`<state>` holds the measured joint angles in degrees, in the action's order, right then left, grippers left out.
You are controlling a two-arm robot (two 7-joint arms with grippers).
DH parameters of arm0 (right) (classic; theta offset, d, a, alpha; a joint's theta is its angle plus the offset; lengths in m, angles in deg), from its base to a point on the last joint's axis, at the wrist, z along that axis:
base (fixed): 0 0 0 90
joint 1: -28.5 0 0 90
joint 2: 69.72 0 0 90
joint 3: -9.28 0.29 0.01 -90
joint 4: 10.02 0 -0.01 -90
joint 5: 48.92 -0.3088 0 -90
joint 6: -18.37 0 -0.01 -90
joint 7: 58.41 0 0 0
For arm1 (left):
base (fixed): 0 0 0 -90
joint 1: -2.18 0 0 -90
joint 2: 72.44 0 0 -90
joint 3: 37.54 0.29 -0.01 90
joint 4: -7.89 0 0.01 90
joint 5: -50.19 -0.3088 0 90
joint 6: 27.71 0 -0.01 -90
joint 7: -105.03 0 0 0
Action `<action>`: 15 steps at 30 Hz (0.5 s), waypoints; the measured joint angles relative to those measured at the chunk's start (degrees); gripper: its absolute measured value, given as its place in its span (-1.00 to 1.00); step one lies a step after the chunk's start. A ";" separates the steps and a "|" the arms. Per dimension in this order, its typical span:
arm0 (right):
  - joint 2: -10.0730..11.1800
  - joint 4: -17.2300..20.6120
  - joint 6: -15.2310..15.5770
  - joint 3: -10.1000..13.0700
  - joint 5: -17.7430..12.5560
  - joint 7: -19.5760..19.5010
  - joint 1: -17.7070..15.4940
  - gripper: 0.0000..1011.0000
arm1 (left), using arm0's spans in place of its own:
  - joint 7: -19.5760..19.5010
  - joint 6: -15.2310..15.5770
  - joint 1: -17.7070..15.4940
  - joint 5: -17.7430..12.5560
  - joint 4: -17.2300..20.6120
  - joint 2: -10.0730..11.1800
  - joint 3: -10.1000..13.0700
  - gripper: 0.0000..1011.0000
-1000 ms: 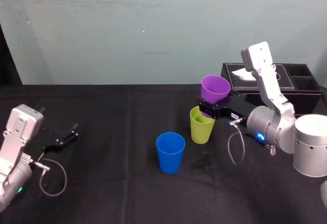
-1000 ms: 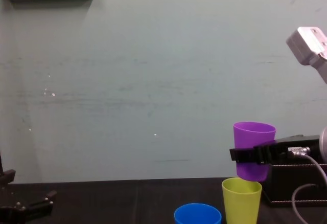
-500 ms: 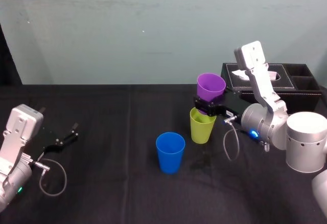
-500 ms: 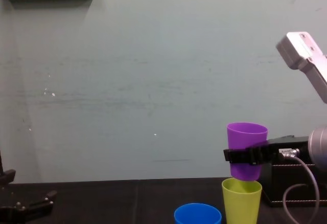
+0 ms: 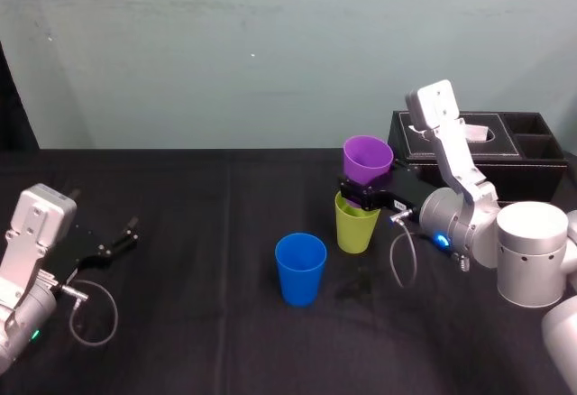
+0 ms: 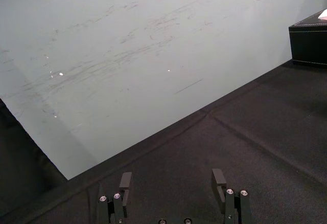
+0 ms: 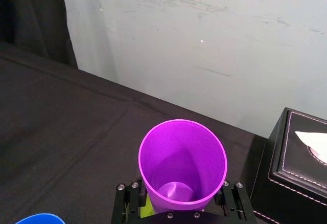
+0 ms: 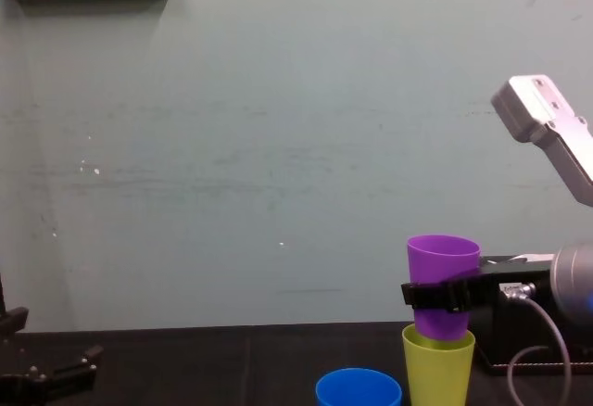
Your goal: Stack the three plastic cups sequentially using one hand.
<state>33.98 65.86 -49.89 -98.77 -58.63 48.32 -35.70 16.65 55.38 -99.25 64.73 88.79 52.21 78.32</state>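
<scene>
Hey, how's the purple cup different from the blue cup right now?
The purple cup is clamped in the right gripper, its base just inside the yellow-green cup; the blue cup stands alone on the black table, untouched. The purple cup sits farther back and right of the blue cup. Both are upright tapered tumblers of like size.

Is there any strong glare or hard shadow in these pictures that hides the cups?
Head view: even light; the purple cup, yellow-green cup and blue cup throw almost no shadow on the black cloth. Right wrist view: the purple cup, held by the right tool, darkens inside toward its bottom, without glare. Left wrist view: the parked left tool, open, over dull cloth; no reflections.
</scene>
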 joint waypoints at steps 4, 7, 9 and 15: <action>-0.13 -0.12 -0.10 0.02 0.08 0.00 0.01 0.42 | 0.00 0.00 0.00 0.00 0.00 0.00 0.00 0.98; -0.23 -0.32 -0.24 0.03 0.13 0.03 0.07 0.42 | 0.00 0.00 0.00 0.00 0.00 0.00 0.00 0.98; -0.26 -0.46 -0.32 0.04 0.16 0.06 0.08 0.42 | 0.00 0.00 0.00 0.00 0.00 0.00 0.00 0.98; -0.42 -0.84 -0.37 0.04 0.22 0.14 0.09 0.42 | 0.00 0.00 0.00 0.00 0.00 0.00 0.00 0.98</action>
<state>33.57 65.02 -50.26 -98.73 -58.41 48.47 -35.61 16.65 55.38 -99.25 64.73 88.79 52.21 78.32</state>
